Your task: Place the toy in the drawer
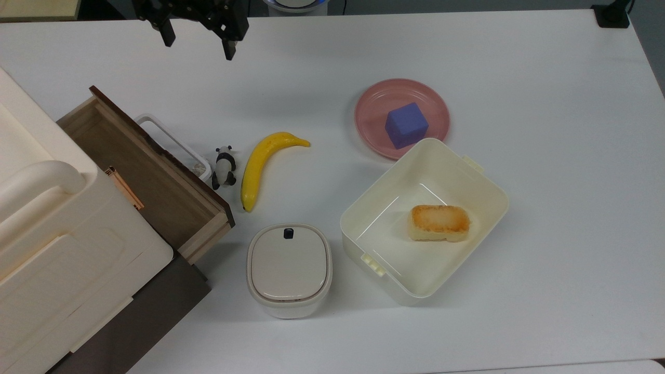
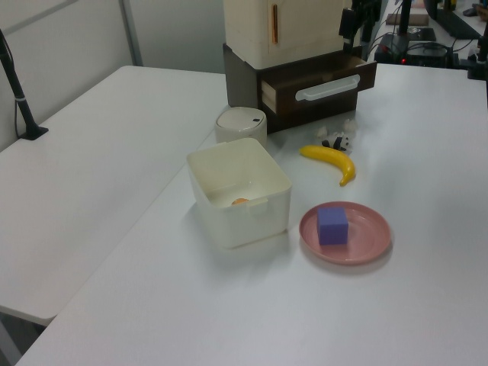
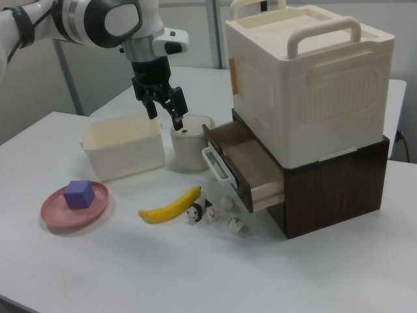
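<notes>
The toy (image 1: 224,166), a tiny black-and-white panda, lies on the white table between the drawer's white loop handle and a banana; it also shows as the toy (image 2: 336,140) and the toy (image 3: 195,213). The drawer (image 1: 140,166) is pulled open and its brown wooden inside holds nothing; its dark front panel faces the panda, seen too as the drawer (image 2: 320,84) and the drawer (image 3: 247,163). My gripper (image 1: 198,44) hangs open and empty high above the table, toward the top view's upper edge from the panda. In the right view, the gripper (image 3: 166,114) hovers in front of the round lidded container.
A yellow banana (image 1: 262,163) lies right beside the panda. A small lidded container (image 1: 289,267) stands near the drawer's corner. A cream tub (image 1: 483,192) holds a piece of bread (image 1: 440,222). A pink plate (image 1: 374,111) carries a purple-blue cube (image 1: 406,124). The cream cabinet (image 1: 52,234) fills the top view's left.
</notes>
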